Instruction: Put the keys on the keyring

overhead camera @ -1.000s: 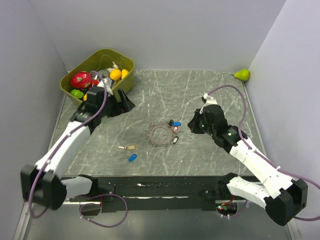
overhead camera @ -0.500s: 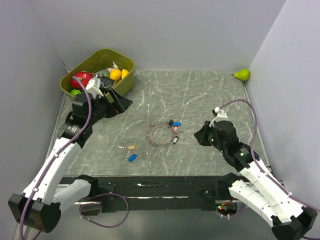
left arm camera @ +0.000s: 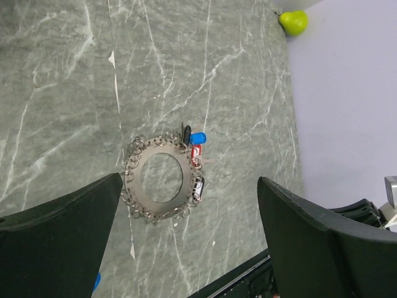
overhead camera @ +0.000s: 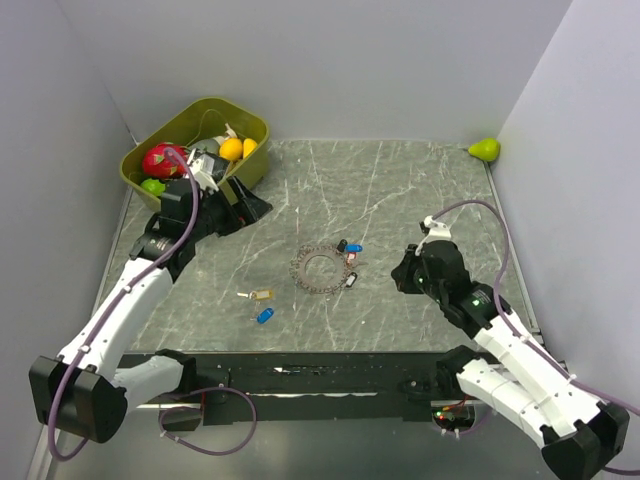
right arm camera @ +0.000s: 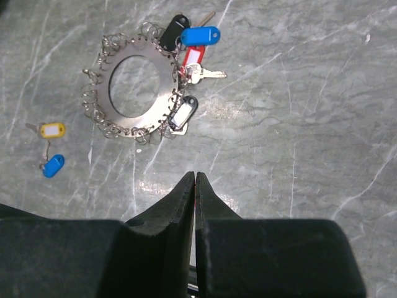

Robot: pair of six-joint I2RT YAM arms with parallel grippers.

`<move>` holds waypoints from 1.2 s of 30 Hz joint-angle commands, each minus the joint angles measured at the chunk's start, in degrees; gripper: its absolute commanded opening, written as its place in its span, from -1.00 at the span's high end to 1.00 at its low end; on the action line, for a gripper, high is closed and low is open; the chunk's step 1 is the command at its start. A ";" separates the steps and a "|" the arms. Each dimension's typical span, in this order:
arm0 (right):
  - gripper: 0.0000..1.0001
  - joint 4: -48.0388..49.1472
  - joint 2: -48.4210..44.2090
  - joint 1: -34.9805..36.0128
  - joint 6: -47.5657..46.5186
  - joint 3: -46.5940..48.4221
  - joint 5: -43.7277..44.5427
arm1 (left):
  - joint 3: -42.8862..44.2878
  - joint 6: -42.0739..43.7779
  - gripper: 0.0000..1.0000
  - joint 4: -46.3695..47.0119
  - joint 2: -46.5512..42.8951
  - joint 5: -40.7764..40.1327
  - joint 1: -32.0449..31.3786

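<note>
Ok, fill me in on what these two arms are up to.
Neither arm holds anything. The keyring lies mid-table with a cluster of tagged keys at its edge, seemingly hooked on. A yellow-tagged key and a blue-tagged key lie loose beside it. The right gripper hovers shut and empty near the ring; the left gripper hangs open by the green bin.

Keyring (right arm camera: pixel 103 87) flat on marbled worktop (right arm camera: pixel 310 93), tagged keys (right arm camera: pixel 200 35) clustered at its right rim; yellow-tagged key (right arm camera: pixel 51 130) and blue-tagged key (right arm camera: pixel 53 166) loose leftward; right gripper (right arm camera: pixel 195 177) below, fingertips almost touching.
</note>
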 commanded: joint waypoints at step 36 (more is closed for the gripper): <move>1.00 10.20 50.63 -0.66 4.34 20.43 -2.19 | 10.27 4.44 -0.93 5.51 38.43 7.29 -2.66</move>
